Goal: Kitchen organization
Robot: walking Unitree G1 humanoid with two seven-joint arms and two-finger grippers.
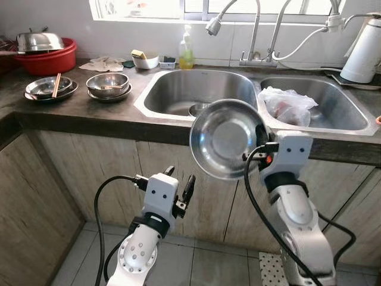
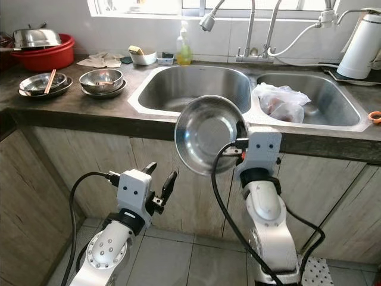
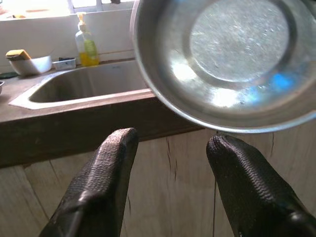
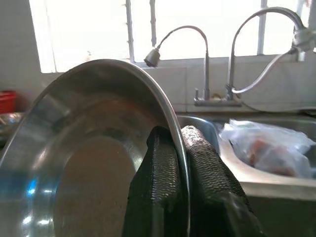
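My right tool (image 1: 260, 149) pinches the rim of a steel bowl (image 1: 226, 138), one finger inside and one outside, and holds it up on edge in front of the table (image 1: 89, 116), its hollow facing me. It hangs clear of the left sink basin (image 1: 199, 92), which lies at 12 o'clock from it; the right basin holds a plastic bag (image 1: 287, 106). My left tool (image 1: 180, 192) is lower, at about 7 o'clock from the bowl, its fingers (image 3: 101, 187) spread and holding nothing.

I judge the step is to carry this bowl to the stacked bowls (image 1: 108, 85) on the table at 10 o'clock, beside the dish with chopsticks (image 1: 49, 87). To do it well I should keep the pinch firm, since a rim grip lets a smooth bowl swing or slip. I should lift it above the table edge before moving across, tip it level over the stack, and lower it until it nests before letting go. The left tool could steady the far rim if the bowl sways.
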